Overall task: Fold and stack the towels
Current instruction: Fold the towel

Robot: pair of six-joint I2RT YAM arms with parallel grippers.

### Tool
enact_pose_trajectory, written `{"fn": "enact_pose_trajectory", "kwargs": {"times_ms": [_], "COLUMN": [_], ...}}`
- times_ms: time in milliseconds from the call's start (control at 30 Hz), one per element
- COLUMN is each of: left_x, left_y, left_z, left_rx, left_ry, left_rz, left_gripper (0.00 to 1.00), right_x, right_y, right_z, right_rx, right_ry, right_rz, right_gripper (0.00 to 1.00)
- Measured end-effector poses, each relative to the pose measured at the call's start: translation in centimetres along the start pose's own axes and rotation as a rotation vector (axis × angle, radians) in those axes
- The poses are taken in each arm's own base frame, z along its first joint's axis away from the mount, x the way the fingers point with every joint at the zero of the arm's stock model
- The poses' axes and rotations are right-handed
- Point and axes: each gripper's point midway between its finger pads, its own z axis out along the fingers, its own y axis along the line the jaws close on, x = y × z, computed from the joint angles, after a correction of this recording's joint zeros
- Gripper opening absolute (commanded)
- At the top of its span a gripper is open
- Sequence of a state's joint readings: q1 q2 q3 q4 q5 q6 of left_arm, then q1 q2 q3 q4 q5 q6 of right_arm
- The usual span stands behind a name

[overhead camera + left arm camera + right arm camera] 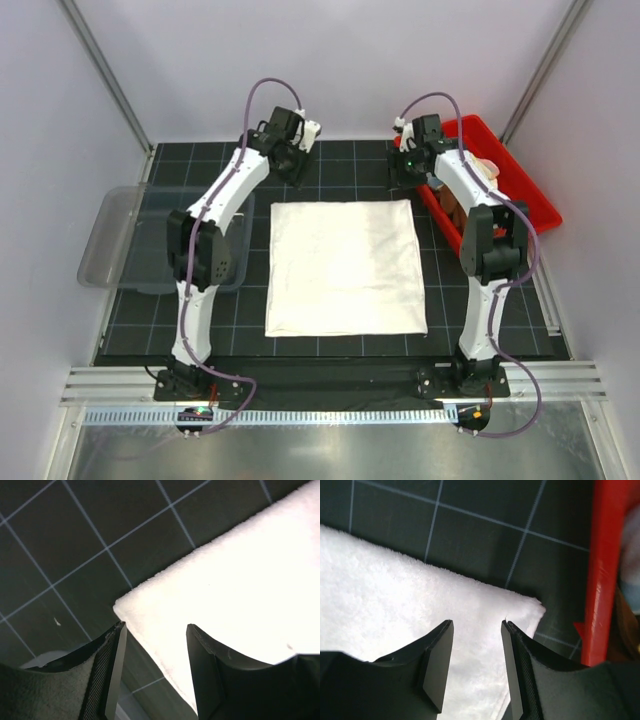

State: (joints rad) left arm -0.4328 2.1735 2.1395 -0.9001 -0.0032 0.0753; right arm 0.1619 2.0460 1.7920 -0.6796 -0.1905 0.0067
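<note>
Top external view: cream-white towel (345,265) flat; left fingers (107,675) and right fingers (437,665) spread over its far corners.

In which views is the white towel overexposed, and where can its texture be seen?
Left wrist: the cream towel is blown out, pile visible only at its edge. Right wrist: bright, yet pile shows. Top external: even light, faint creases, no glare.

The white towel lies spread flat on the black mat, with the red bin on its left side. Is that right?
Not quite. The top view shows the red bin on the right side of the white towel; the clear bin is on its left. The towel does lie spread flat on the black mat.
</note>
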Motion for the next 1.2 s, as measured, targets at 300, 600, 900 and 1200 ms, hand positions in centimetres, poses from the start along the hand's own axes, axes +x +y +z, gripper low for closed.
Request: {"fn": "enact_pose_trajectory", "kwargs": {"times_ms": [300,600,900,1200], "left_x": [1.6,5.6,7.0,8.5], "left_y": [0.3,0.9,2.1,3.3], "left_z": [3.0,7.6,8.3,9.2], "left_rx": [0.163,0.203,0.211,0.224], "left_ry": [0.055,0.191,0.232,0.265], "left_rz": [0.105,0.166,0.187,0.181], "left_gripper": [0.56,0.51,0.5,0.47], "right_x": [3.3,0.8,4.1,3.7], "right_y": [-0.2,-1.5,-3.5,-4.1], "right_z": [2.0,2.1,6.0,5.6], "right_rx": [-0.193,-0.239,-0.286,-0.305], "right_ry": [0.175,0.153,0.282,0.29], "right_rz": [-0.323,-0.592,-0.666,-0.705], "right_gripper": [0.57,0.56,0.56,0.51]}}
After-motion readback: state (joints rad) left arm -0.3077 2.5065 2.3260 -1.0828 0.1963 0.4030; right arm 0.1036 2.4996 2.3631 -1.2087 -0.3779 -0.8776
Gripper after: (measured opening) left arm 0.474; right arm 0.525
